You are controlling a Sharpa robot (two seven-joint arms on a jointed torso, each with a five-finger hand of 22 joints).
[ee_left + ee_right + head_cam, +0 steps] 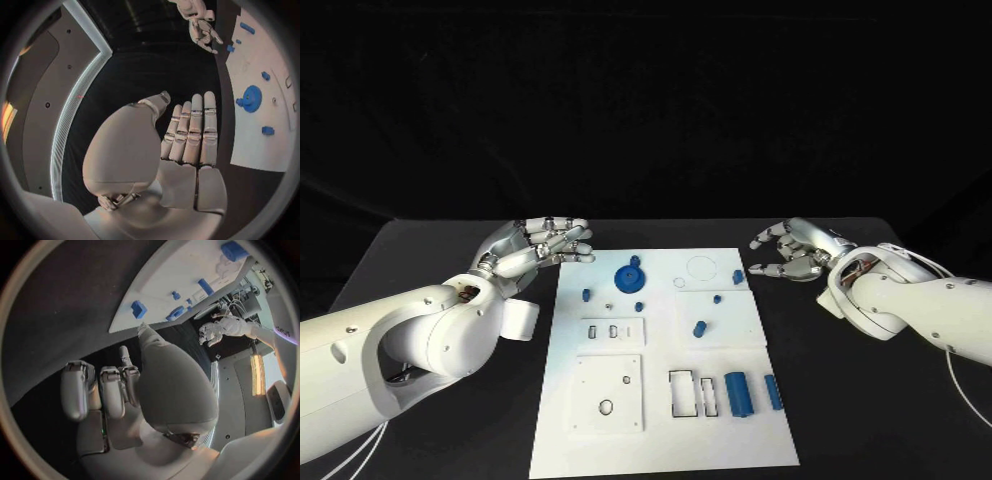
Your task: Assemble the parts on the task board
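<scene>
The white task board (661, 420) lies in the middle of the black table. A round blue disc (630, 277) stands near its far left corner, with several small blue parts (698, 326) scattered around it. Two long blue bars (738, 392) lie near the right edge by a rectangular slot. My left hand (538, 245) hovers off the board's far left corner, fingers stretched side by side (190, 130), holding nothing. My right hand (790, 255) hangs off the far right corner with loosely bent fingers (103, 390), and nothing is in it. The disc (251, 97) lies just beyond the left fingertips.
Black tabletop (444, 260) runs on both sides of the board. Two raised white plates (610, 392) with holes sit on the board's left half. The far end of the table lies behind both hands.
</scene>
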